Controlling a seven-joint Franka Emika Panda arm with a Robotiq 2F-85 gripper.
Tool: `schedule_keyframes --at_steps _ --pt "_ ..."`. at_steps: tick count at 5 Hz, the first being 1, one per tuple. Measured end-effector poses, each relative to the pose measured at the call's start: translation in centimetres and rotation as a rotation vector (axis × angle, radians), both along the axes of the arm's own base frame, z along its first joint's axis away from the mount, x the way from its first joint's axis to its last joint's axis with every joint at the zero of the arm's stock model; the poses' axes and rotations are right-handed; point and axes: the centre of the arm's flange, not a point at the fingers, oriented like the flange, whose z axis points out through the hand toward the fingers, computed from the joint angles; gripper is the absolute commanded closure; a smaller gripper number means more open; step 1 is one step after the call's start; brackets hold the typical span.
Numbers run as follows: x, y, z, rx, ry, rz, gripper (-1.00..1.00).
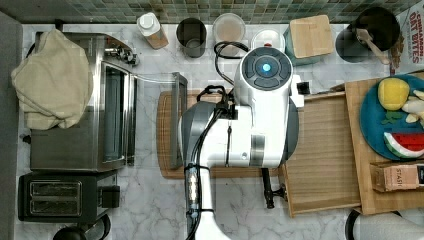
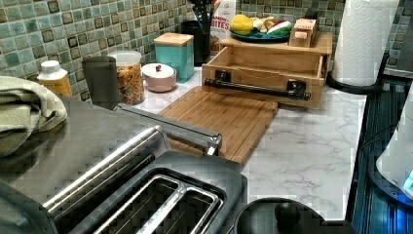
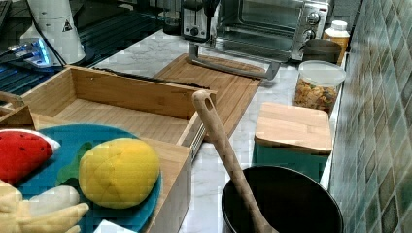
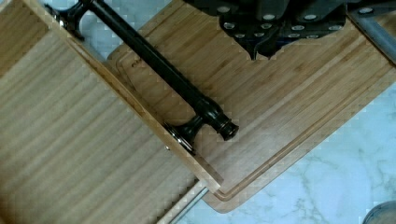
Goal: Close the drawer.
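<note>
Hovering arm (image 1: 250, 115) — above cutting board (image 1: 167, 135), beside open drawer (image 1: 325, 145)

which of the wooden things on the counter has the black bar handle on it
The drawer, pulled out from under the shelf top; its handle runs along the front. The flat cutting board has none.

Top view looks straight down on the counter; left view faces along it from the toaster (image 2: 160, 195) end, right view from the opposite end; both share the cutting board (image 2: 224, 119)
</note>
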Motion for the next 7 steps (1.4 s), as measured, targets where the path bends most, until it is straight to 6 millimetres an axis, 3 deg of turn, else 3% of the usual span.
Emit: schedule_keyframes --at_steps 2,4,6,7 --pt "-1.6 0.8 -2.3 0.054 -0.010 0.250 1.00" --pt "-2.4 3.0 -5.3 0.031 -0.177 0.326 1.00" --pt "-6.2 4.7 -11.3 0.066 -0.060 0.597 1.00" --pt "-8.5 4.3 -14.1 0.077 0.008 0.662 1.00"
